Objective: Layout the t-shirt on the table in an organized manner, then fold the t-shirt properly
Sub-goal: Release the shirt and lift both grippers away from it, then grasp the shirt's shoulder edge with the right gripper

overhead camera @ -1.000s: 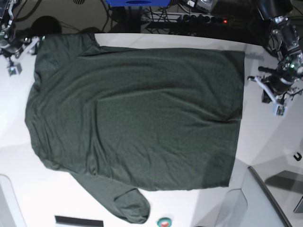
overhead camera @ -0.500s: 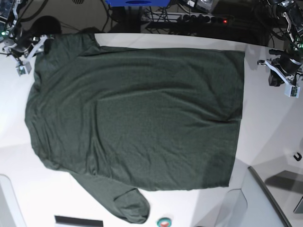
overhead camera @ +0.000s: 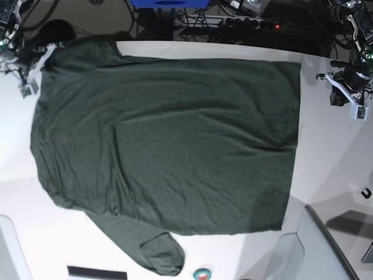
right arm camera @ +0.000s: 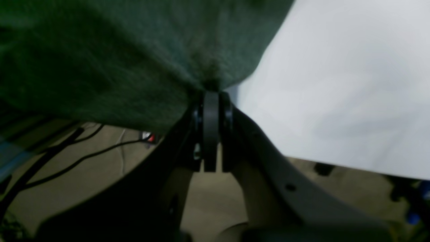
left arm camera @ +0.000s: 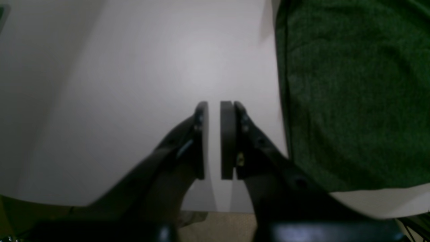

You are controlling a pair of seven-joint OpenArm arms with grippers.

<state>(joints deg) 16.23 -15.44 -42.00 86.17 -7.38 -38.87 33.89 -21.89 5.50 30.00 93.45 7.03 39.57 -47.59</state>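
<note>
The dark green t-shirt [overhead camera: 169, 140] lies spread flat on the white table [overhead camera: 332, 157], one sleeve [overhead camera: 157, 251] pointing to the near edge. My right gripper [overhead camera: 36, 65] is at the shirt's far left corner. In the right wrist view it [right arm camera: 211, 95] is shut on a pinch of the shirt's edge [right arm camera: 117, 50] inside the table [right arm camera: 336, 84] rim. My left gripper [overhead camera: 345, 93] hovers over bare table right of the shirt. In the left wrist view it [left arm camera: 214, 104] is empty, jaws a narrow gap apart, with the shirt's hem [left arm camera: 352, 84] just to its right.
Cables and a power strip [overhead camera: 250, 23] run behind the table's far edge, next to a blue object [overhead camera: 169, 3]. A grey panel [overhead camera: 326, 251] sits at the near right, a small black hook [overhead camera: 365, 193] near the right edge, and a small round object [overhead camera: 202, 273] at the near edge.
My right gripper moved in to the shirt's far left corner, took hold of it and drew it slightly outward. My left gripper rose away from the hem, then stayed still.
</note>
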